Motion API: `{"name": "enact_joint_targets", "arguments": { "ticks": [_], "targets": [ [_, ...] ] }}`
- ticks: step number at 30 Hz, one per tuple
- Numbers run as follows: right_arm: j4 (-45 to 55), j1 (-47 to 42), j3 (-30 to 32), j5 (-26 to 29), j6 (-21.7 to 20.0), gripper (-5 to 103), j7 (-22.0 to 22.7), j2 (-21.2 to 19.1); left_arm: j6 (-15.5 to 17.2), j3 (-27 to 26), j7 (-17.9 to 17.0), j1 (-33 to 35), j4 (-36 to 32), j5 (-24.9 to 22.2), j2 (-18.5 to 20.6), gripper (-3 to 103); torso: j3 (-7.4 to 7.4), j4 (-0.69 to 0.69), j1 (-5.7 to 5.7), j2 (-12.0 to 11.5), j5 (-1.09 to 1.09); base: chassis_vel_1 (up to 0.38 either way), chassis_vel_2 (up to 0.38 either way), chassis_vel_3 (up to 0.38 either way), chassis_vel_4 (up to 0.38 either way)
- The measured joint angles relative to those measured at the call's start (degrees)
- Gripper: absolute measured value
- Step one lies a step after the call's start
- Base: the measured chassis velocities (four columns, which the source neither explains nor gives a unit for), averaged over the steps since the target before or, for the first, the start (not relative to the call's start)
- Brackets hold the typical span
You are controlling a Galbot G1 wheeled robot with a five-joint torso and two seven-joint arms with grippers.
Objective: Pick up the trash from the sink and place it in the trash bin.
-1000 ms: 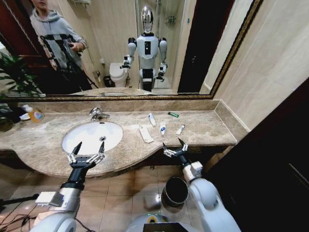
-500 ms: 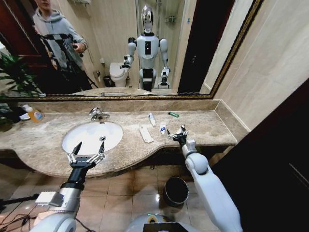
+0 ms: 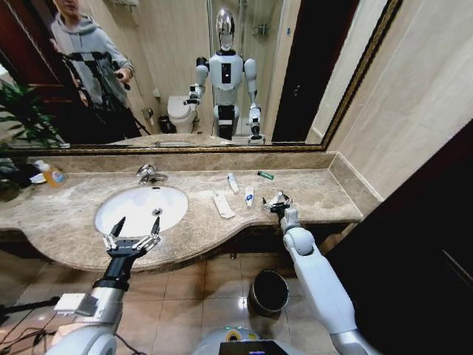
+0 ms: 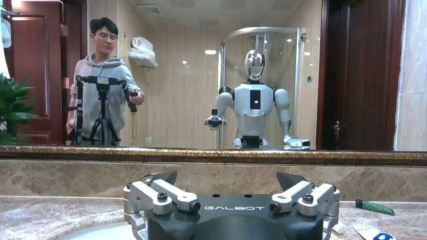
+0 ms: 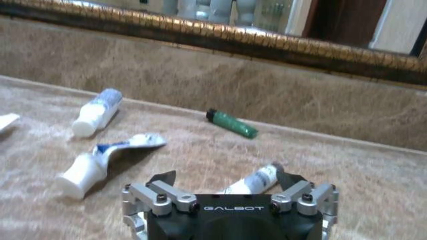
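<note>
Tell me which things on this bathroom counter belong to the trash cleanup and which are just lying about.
Part of the job:
flat white oblong packet
three small white tubes
thin dark green tube
round dark trash bin
white oval sink
open right gripper, over one tube

Just lying about:
orange bottle with white cap
chrome faucet

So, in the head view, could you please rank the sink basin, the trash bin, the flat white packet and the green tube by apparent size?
1. sink basin
2. trash bin
3. flat white packet
4. green tube
The bin sits lower on the floor, so its rank is by appearance only.
</note>
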Motion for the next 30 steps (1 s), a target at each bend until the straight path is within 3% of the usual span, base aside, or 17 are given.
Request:
{"name": "enact_joint_targets", "arguments": {
  "ticks": [3, 6, 8, 14, 17, 18, 20, 26, 30],
  "targets": [
    [-0.35, -0.02, 0.18, -0.06, 0.02, 96, -0.05, 0.25, 0.0, 0.0, 0.0, 0.0, 0.0, 0.0, 0.0, 100, 0.0, 0.0, 0.0, 0.0, 0.0, 0.0, 0.0, 0.0, 0.0],
    [-1.01, -0.04, 0.58, 0.31, 0.5, 75, -0.1, 0.43, 0.0, 0.0, 0.0, 0.0, 0.0, 0.0, 0.0, 100, 0.0, 0.0, 0.0, 0.0, 0.0, 0.0, 0.0, 0.0, 0.0],
    [-1.01, -0.06, 0.61, 0.5, 0.53, 75, -0.11, 0.34, 0.0, 0.0, 0.0, 0.0, 0.0, 0.0, 0.0, 100, 0.0, 0.0, 0.0, 0.0, 0.0, 0.0, 0.0, 0.0, 0.0],
    [-0.72, -0.68, 0.85, 1.77, 0.85, 47, -0.07, -0.06, 0.0, 0.0, 0.0, 0.0, 0.0, 0.0, 0.0, 100, 0.0, 0.0, 0.0, 0.0, 0.0, 0.0, 0.0, 0.0, 0.0],
    [-0.63, -0.87, 0.95, 1.98, 0.97, 42, -0.02, -0.08, 0.0, 0.0, 0.0, 0.0, 0.0, 0.0, 0.0, 100, 0.0, 0.0, 0.0, 0.0, 0.0, 0.0, 0.0, 0.0, 0.0],
    [-0.45, -0.98, 0.98, 2.26, 1.02, 31, 0.11, -0.21, 0.0, 0.0, 0.0, 0.0, 0.0, 0.0, 0.0, 100, 0.0, 0.0, 0.0, 0.0, 0.0, 0.0, 0.0, 0.0, 0.0],
    [-0.31, -0.98, 1.01, 2.42, 1.03, 31, 0.14, -0.34, 0.0, 0.0, 0.0, 0.0, 0.0, 0.0, 0.0, 100, 0.0, 0.0, 0.0, 0.0, 0.0, 0.0, 0.0, 0.0, 0.0],
    [0.42, -1.17, 1.22, 3.77, 1.13, 5, 0.35, -1.49, 0.0, 0.0, 0.0, 0.0, 0.0, 0.0, 0.0, 100, -0.01, 0.0, -0.01, 0.01, -0.01, 0.0, 0.0, 0.0, 0.0],
    [0.56, -1.4, 1.6, 4.1, 1.2, 1, 0.4, -1.8, 0.0, 0.0, 0.0, 0.0, 0.0, 0.0, 0.0, 100, -0.01, 0.0, 0.0, 0.01, 0.0, 0.0, 0.0, 0.0, 0.0]
  ]
}}
